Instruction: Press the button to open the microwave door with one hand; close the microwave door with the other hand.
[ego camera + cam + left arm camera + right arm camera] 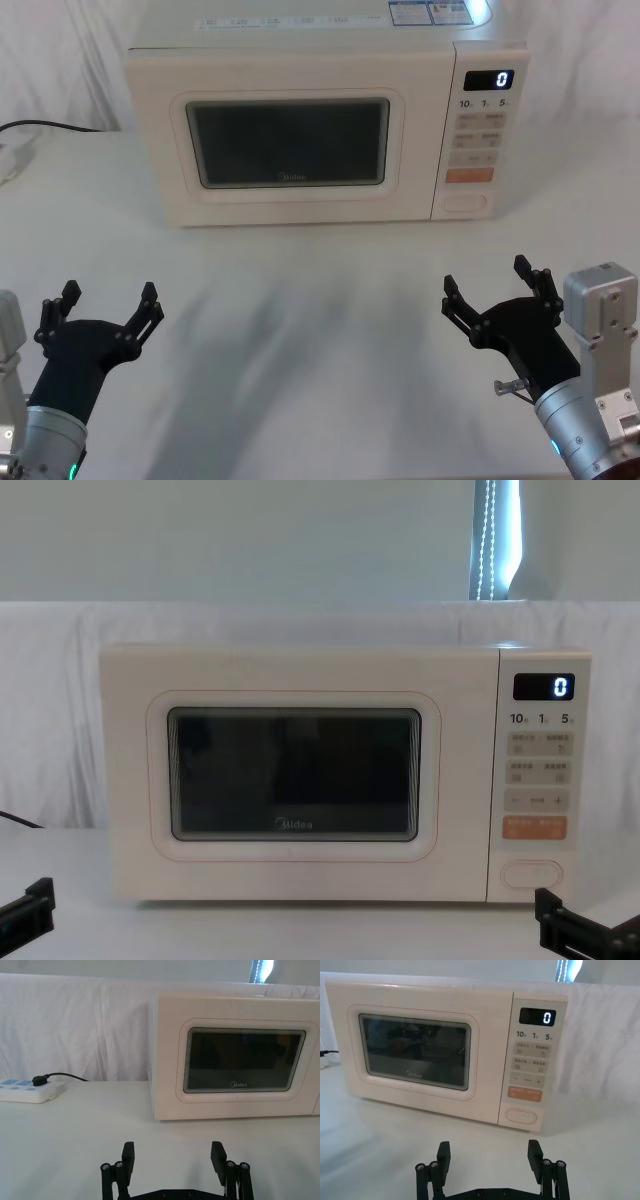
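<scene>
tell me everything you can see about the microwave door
The microwave door is a large cream panel, plastic by its look, with a dark rounded glass window, a thin orange outline and a small Midea logo under the glass. It is shut, flush with the keypad panel beside it. Nothing touches it.

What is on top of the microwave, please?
On the microwave's top, printed labels lie near the front edge. The rest of the top looks bare; its far edge is cut off, so anything there cannot be seen.

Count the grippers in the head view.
2. The left gripper hangs open over the table's near left; the right gripper hangs open at near right, in front of the microwave's button.
</scene>
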